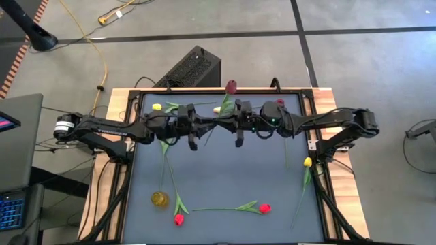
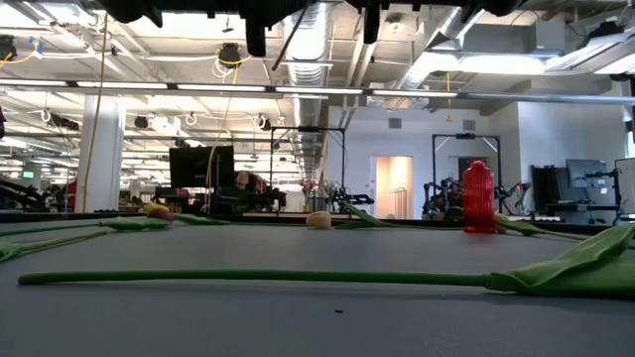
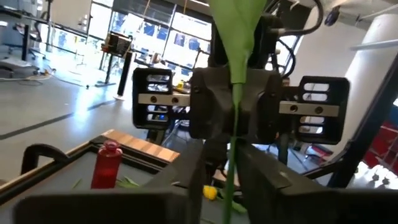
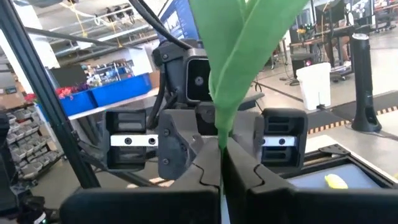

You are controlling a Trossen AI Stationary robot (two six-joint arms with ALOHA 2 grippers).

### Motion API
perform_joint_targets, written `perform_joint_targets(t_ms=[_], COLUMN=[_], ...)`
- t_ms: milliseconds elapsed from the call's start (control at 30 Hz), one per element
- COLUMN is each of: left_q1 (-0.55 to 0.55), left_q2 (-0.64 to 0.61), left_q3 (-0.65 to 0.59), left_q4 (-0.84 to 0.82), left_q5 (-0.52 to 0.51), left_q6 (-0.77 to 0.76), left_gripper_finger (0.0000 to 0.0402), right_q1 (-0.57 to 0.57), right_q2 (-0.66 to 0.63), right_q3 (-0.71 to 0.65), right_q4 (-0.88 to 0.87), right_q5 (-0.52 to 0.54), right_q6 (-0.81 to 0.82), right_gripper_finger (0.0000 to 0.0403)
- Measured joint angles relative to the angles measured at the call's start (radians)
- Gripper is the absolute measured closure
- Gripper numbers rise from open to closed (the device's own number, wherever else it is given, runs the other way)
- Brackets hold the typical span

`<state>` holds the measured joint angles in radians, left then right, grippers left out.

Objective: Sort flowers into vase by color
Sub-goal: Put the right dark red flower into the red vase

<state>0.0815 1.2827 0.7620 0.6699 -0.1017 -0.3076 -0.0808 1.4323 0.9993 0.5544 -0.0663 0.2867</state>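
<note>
A dark red flower [image 1: 231,86] is held high above the table's middle. Its green stem and leaf [image 4: 236,56] rise between my two grippers, which face each other fingertip to fingertip. My right gripper [image 4: 221,155] is shut on the stem. My left gripper [image 3: 230,171] is open, and the stem [image 3: 231,186] passes through the gap between its fingers. More flowers lie flat on the dark mat: yellow heads [image 1: 157,107] [image 1: 307,162] and red heads [image 1: 178,219] [image 1: 265,208]. A yellow vase [image 1: 159,199] stands near left, and a red vase [image 2: 477,196] stands far right. My right gripper pinches the flower's stem [image 4: 220,142] between its two fingers, just below where the leaf widens. The fingers come in level from the table's right and lie across the stem. The flower is lifted clear of the table and stands roughly upright, with its head leaning toward the far edge.
A cream flower head [image 1: 216,109] lies under the arms near the far edge. A long stem [image 2: 248,279] lies across the mat near the front. A black box [image 1: 191,68] sits on the floor beyond the far edge. The wooden frame [image 1: 116,136] borders the mat.
</note>
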Motion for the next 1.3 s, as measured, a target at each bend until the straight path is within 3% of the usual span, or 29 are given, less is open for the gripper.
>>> perform_joint_targets(t_ms=[267,633,1033,1300], left_q1=[0.008,0.012,0.012,0.012], left_q2=[-0.012,-0.021,-0.021,-0.021], left_q3=[0.0,0.0,0.0,0.0], left_q4=[-0.178,-0.273,-0.294,-0.323], left_q5=[-0.071,-0.067,-0.067,-0.067], left_q6=[-0.007,-0.04,-0.061,-0.099], left_gripper_finger=[0.021,0.0194,0.0194,0.0194], right_q1=[-0.087,-0.363,-0.665,-0.771], right_q2=[-0.179,-0.439,-0.614,-0.673], right_q3=[0.0,0.0,-0.054,-0.134], right_q4=[-0.332,-0.848,-0.892,-0.878], right_q5=[0.011,0.073,0.07,0.065], right_q6=[-0.062,-0.172,-0.209,-0.19], right_gripper_finger=[0.0373,0.0377,0.0374,0.0374])
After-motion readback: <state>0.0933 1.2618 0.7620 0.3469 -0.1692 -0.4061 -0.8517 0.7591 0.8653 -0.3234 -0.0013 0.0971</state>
